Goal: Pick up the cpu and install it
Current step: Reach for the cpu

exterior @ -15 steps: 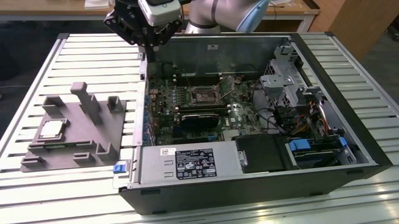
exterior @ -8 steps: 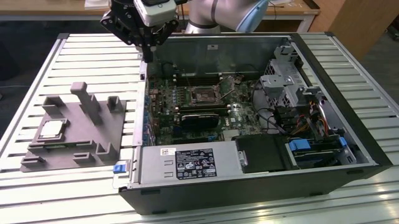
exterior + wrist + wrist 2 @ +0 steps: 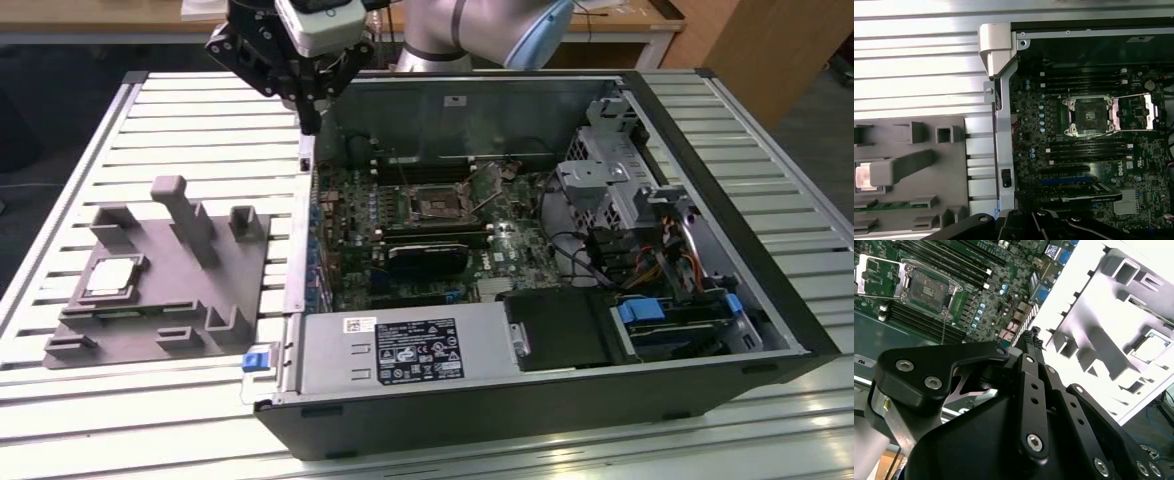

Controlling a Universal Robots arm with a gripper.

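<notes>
On the exterior view's left, the cpu [image 3: 112, 276] lies flat in a recess of the grey fixture [image 3: 174, 305] on the slatted worktop [image 3: 187, 120]. Right of it, the gripper [image 3: 310, 120] hangs over the case [image 3: 534, 410] wall, well apart from the cpu, its fingers [image 3: 1029, 365] pressed together on nothing. Further right, inside the case, the socket [image 3: 438, 203] sits with its plate swung open.

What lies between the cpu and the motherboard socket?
In the exterior view: upright posts of the grey fixture, a strip of slatted table, then the side wall of the case. The cpu lies on the fixture, the socket inside the case.
</notes>
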